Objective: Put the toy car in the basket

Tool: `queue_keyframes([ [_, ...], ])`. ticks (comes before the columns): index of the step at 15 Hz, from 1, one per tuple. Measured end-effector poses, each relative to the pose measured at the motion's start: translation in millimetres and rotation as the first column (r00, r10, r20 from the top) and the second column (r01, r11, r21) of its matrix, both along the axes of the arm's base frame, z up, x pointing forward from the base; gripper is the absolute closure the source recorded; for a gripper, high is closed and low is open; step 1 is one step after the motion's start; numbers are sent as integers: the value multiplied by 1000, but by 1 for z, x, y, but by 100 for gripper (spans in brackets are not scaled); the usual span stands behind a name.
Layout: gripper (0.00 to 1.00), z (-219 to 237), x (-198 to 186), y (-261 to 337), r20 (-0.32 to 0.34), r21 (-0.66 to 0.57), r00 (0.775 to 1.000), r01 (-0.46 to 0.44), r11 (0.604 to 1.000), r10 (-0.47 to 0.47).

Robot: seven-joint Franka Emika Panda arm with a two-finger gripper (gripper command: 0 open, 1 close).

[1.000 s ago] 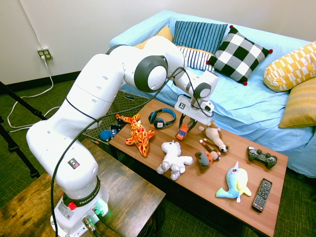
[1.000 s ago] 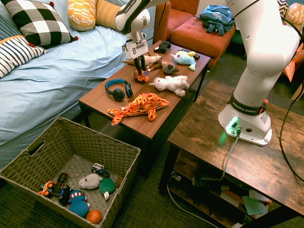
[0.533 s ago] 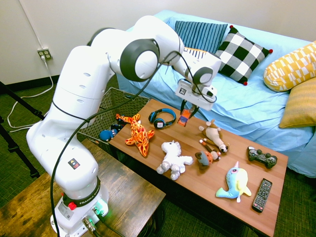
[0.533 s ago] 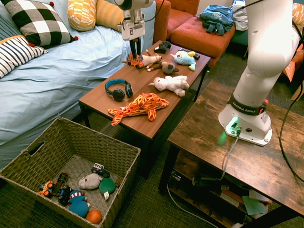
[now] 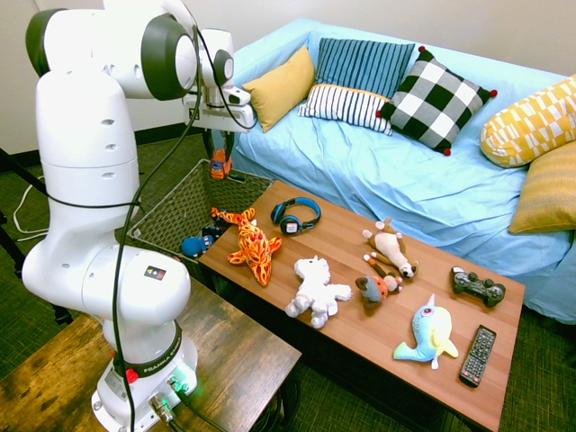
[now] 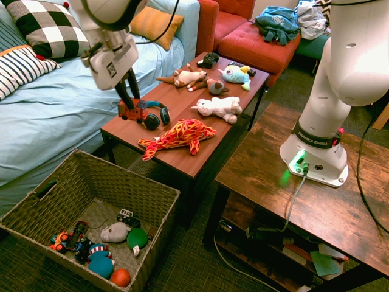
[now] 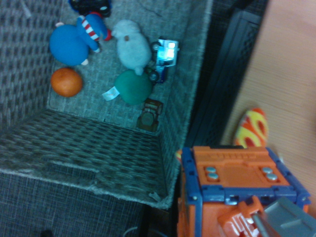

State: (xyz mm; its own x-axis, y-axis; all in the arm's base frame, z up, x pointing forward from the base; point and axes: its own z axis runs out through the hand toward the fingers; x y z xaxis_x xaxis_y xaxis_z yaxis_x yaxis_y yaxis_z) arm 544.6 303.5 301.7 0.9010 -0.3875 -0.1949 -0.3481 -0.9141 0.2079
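Wicker basket (image 6: pixel 91 182), dark woven, sits on the floor at 7 o'clock from the desk (image 6: pixel 206 137), already holding several small toys. Desk carries plush animals and headphones (image 6: pixel 152 115). Pincer (image 6: pixel 132 109) is clamped on the toy car (image 6: pixel 136 111), carried in the air off the desk's end corner, above the floor gap and not yet over the basket opening; the wrist view shows the basket's corner wall directly ahead of the car. Step in hand: transport. Judged next: travel on toward 7 o'clock until clear inside the rim, lower a little, then part the pincer.
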Motion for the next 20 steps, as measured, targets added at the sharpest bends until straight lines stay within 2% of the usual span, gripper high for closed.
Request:
queue_keyframes([
  [3,100,-55,26,23,-82,-33,997,-1,999,-2],
  [4,0,-69,33,29,-108,-40,994,-6,999,2],
  [6,0,-80,40,49,-154,-43,987,-44,998,36],
  [8,0,-77,44,69,-168,-29,984,-70,997,64],
  [15,0,-63,70,58,-162,10,986,-43,999,44],
  [17,0,-50,81,36,-129,23,991,-20,1000,23],
  [20,0,1,117,-76,-44,53,996,74,996,-72],
])
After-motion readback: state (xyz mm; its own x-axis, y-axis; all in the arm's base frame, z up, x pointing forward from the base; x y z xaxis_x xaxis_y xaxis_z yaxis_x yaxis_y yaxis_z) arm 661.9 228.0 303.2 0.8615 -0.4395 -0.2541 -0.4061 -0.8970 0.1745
